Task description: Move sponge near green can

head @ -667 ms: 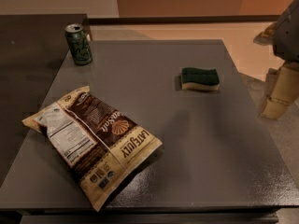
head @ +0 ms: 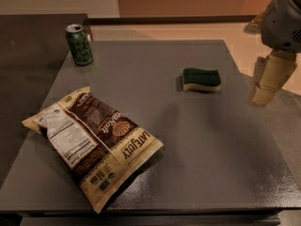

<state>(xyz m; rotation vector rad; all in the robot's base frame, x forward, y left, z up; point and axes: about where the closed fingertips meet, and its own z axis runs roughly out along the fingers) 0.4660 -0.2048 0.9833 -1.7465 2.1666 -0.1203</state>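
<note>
The sponge [head: 201,79], dark green on top with a pale yellow base, lies flat on the grey table [head: 197,154], right of centre. The green can [head: 79,44] stands upright at the table's far left corner, far from the sponge. My gripper [head: 262,98] hangs over the table's right edge, to the right of the sponge and apart from it, pointing down. It holds nothing that I can see.
A large brown and cream snack bag [head: 91,142] lies flat on the front left part of the table, between the front edge and the can. A darker counter [head: 28,46] adjoins the table on the left. Tan floor lies beyond the far edge.
My gripper has shifted slightly left and up, a little closer to the sponge. The sponge, can and bag have not moved.
</note>
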